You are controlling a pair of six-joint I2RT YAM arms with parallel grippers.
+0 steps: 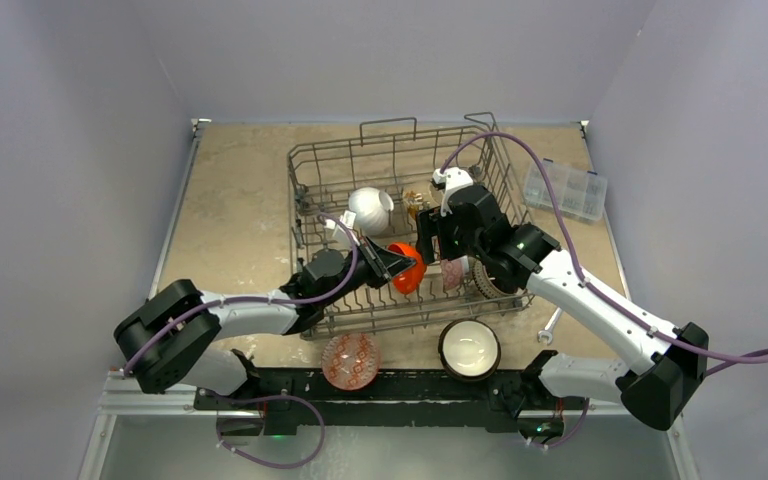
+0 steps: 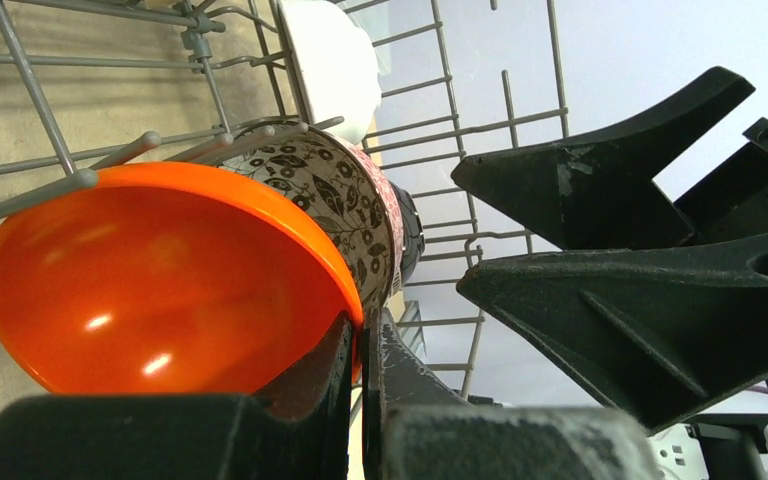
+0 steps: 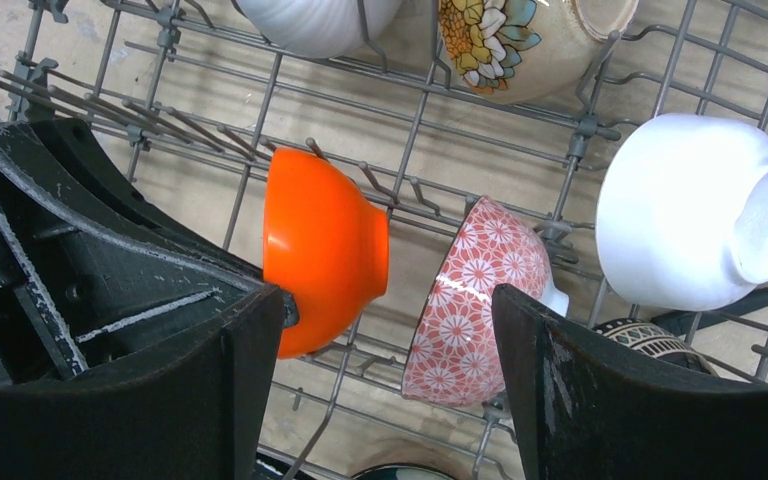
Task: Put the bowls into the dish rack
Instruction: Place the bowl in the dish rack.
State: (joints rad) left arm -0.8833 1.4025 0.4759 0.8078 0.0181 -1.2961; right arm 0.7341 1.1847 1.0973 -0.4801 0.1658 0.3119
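two bowls sit outside, low in the top view: a red-patterned bowl and a dark bowl. several more already stand in the dish rack at centre. left gripper is clenched on the orange bowl inside it; right gripper hangs released above.

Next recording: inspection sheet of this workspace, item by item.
Surface: beige table.
Job's things: dish rack holds several bowls on edge, among them a white bowl and a red-and-white bowl. The orange bowl sits among the tines. A red-patterned bowl and a dark bowl are outside the rack, at the near edge.
Clutter: clear compartment box right of the rack; small metal tool.
Grippers: left gripper shut on the orange bowl's rim; right gripper open above the rack, holding nothing.
Cables: purple cables along both arms, one arching over the rack.
Surroundings: plain pale walls.
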